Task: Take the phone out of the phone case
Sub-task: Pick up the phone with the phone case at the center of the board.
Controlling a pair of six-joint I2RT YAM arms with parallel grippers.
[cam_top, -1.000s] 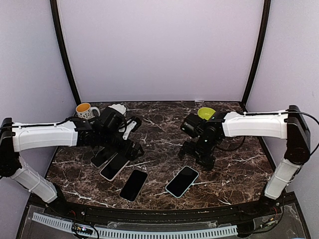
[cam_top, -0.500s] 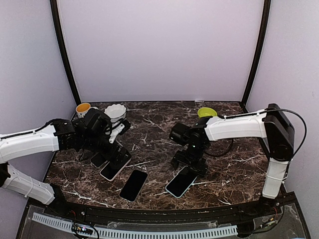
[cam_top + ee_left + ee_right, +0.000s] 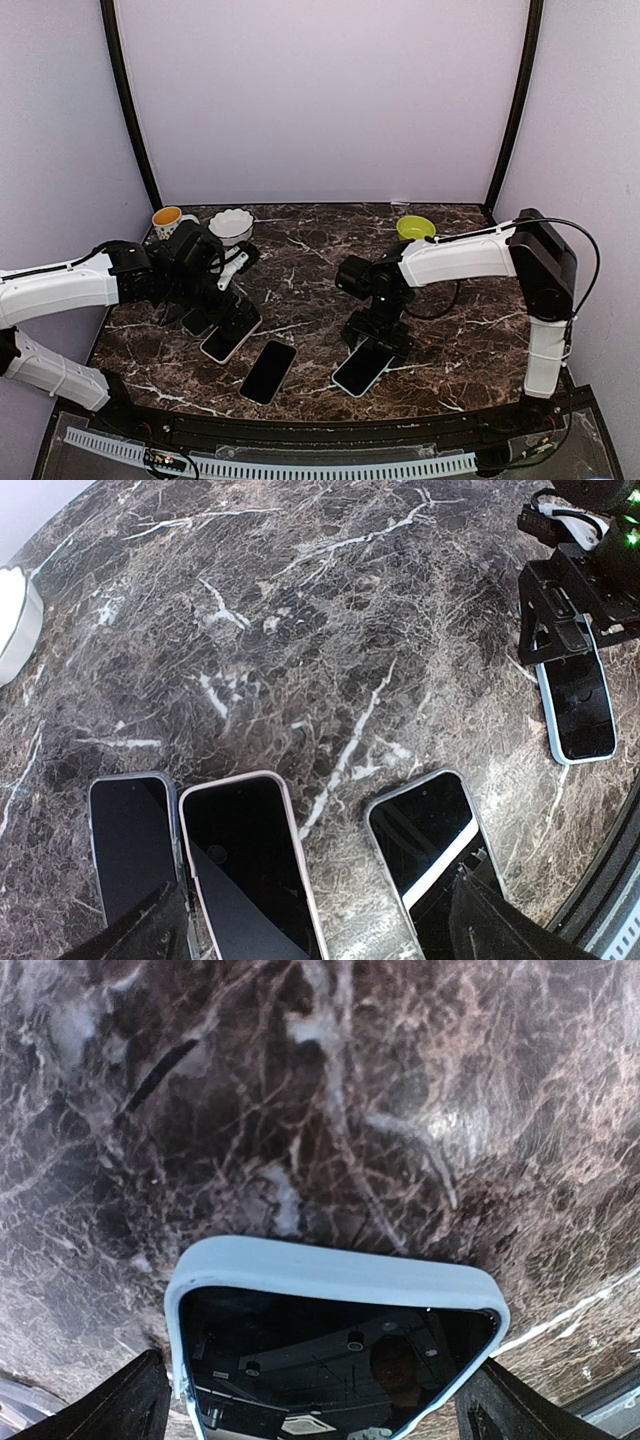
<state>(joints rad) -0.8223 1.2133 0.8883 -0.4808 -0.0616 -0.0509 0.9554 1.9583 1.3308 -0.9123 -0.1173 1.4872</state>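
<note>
The right gripper (image 3: 374, 338) hung low over the marble table (image 3: 470, 320), jaws spread as wide as they go, and nothing was pinched between them! In the right wrist view its two dark fingers (image 3: 125, 1405) stood on either side of one short end of the phone (image 3: 335, 1355). The phone lay flat and screen up, seated inside its light-blue case (image 3: 330, 1268), near the table's front edge. Whether a fingertip touched the case rim, I could not tell. Over on the other side the left gripper (image 3: 320, 930) was wide open too and held nothing. It hovered above a dark-cased phone (image 3: 130, 845) and a pink-cased phone (image 3: 250, 865) lying just beside each other, with a grey-rimmed phone (image 3: 430, 850) set a little apart. At the back stood a mug (image 3: 167, 218), a white bowl (image 3: 231, 225) and a green bowl (image 3: 414, 227).
</note>
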